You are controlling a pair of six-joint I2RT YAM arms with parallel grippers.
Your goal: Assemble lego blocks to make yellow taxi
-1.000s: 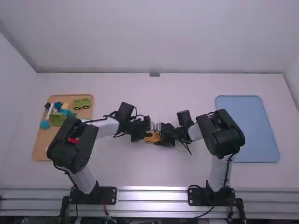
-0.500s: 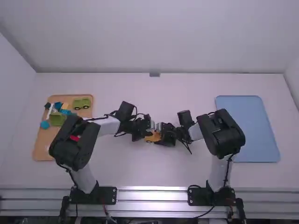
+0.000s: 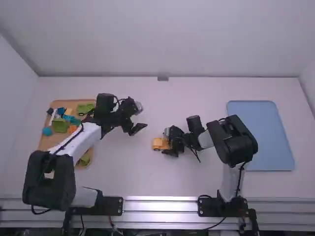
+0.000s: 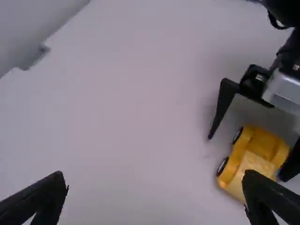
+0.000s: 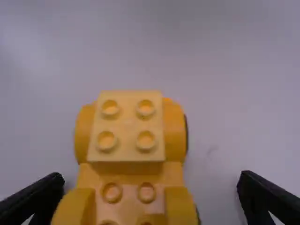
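Two tools in use, both spread wide: right tool [image 3: 165, 141] at the yellow vehicle [image 3: 161, 143], left tool [image 3: 140, 122] well apart from it, to its left and farther from the arm bases. Right tool: fingers on either side of the vehicle's studded end; one finger just beside its flank, the other with a plain gap, so no grip. Contact at the nearer finger cannot be judged. Left tool: nothing between the fingers. Vehicle sits on the tabletop [image 3: 118, 172], between the two arms, wheels down. Pale yellow block [image 5: 126, 126], four studs on top, is mounted on the vehicle's end farther from the right arm; lower studs are exposed on the end nearer it. Left of the vehicle, well apart: tan tray [image 3: 43, 150], partly covered by the left arm [image 3: 81, 141]. Tray contents: green toy vehicle [image 3: 85, 107], green block [image 3: 60, 126], blue piece [image 3: 61, 111], teal piece [image 3: 74, 119], round blue piece [image 3: 47, 131], white piece [image 3: 53, 117], black piece [image 3: 50, 111], orange piece [image 3: 73, 129]. Right of the vehicle, beyond the right arm [image 3: 229, 140]: flat blue tray [image 3: 268, 137]. Far side of the vehicle, at the tabletop's back edge: small grey fitting [image 3: 163, 78].
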